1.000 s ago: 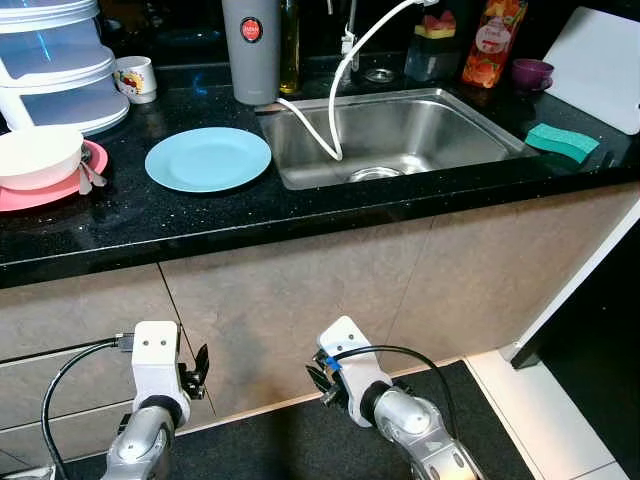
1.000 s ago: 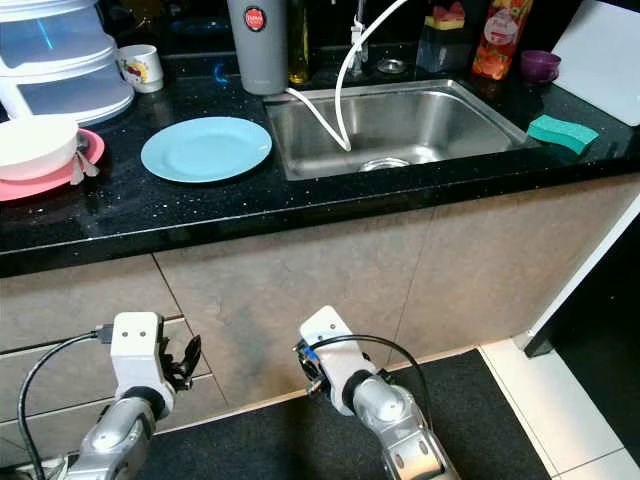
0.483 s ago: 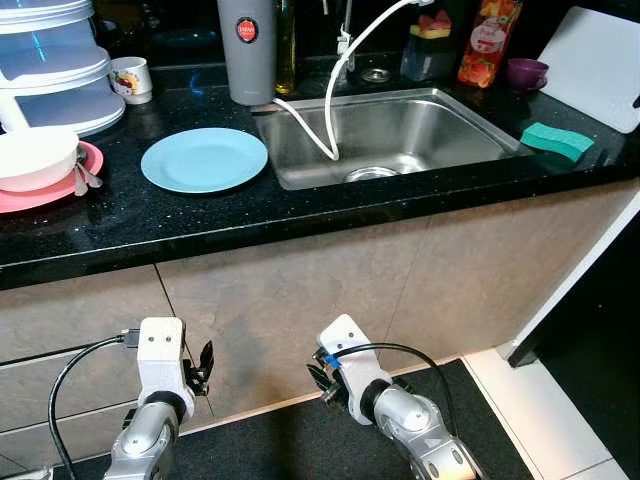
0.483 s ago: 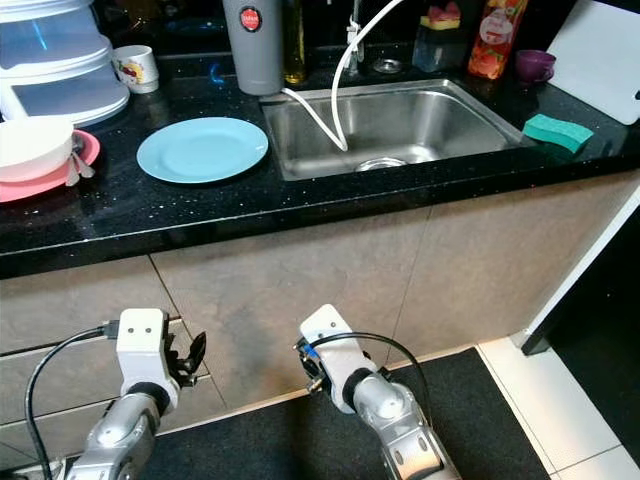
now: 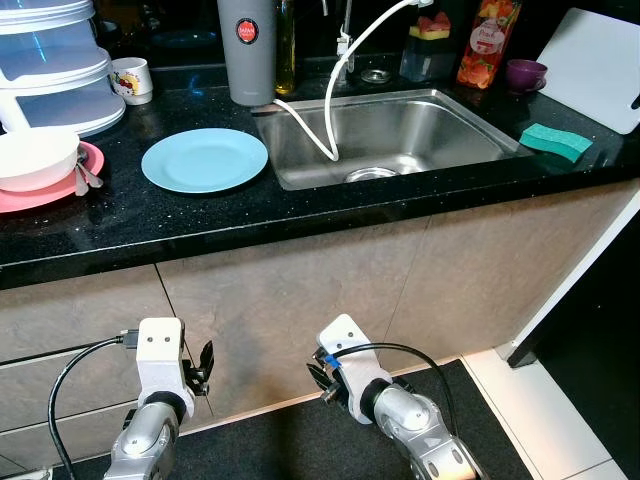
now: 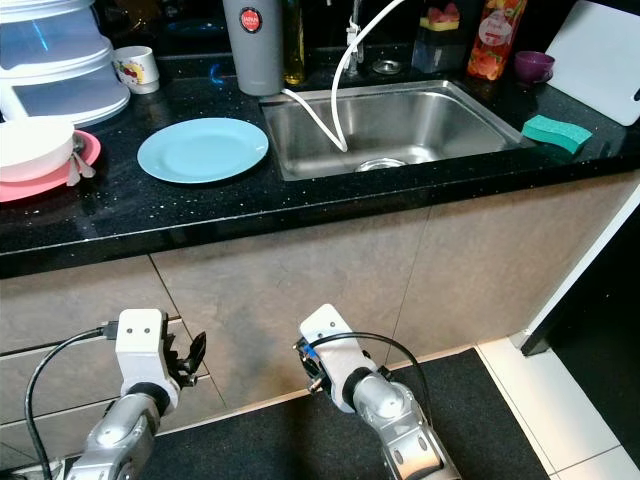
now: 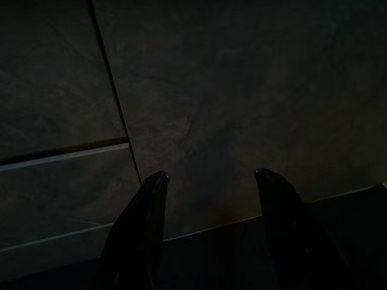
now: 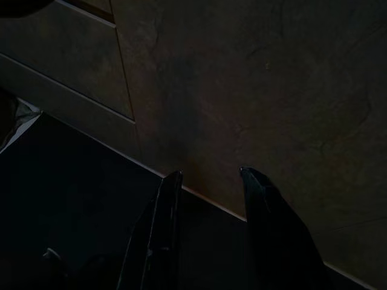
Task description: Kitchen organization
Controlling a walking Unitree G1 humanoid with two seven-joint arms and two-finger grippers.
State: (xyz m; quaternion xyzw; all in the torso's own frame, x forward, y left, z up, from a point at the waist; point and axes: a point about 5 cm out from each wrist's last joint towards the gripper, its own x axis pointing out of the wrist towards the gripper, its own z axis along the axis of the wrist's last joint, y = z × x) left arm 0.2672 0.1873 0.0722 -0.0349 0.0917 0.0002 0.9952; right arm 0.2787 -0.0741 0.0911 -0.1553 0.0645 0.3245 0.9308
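From the left eye we look down on a black countertop (image 5: 300, 215) with a steel sink (image 5: 390, 135) set into it and a white hose (image 5: 335, 90) curling into the basin. A light blue plate (image 5: 205, 160) lies flat just left of the sink. Further left a white bowl (image 5: 35, 155) sits on a pink plate (image 5: 45, 190), with stacked clear containers (image 5: 55, 60) behind. A grey canister (image 5: 248, 50) and a small mug (image 5: 132, 78) stand along the back; a green sponge (image 5: 555, 140) rests on the counter right of the sink, near a white cutting board (image 5: 600, 60). Both arms hang low before the beige cabinet front (image 5: 300, 300).

From the right eye the same layout holds, and we see the left gripper (image 6: 190, 355) and right gripper (image 6: 310, 370) down near a dark floor mat (image 6: 300, 440), well apart from everything on the counter.

The left wrist picture is very dark; we make out its two black fingers (image 7: 142, 223) spread wide with nothing between them, facing cabinet panels.

The right wrist picture is dim too; its fingers (image 8: 163, 229) stand apart, seemingly empty, over the seam where cabinet meets mat.
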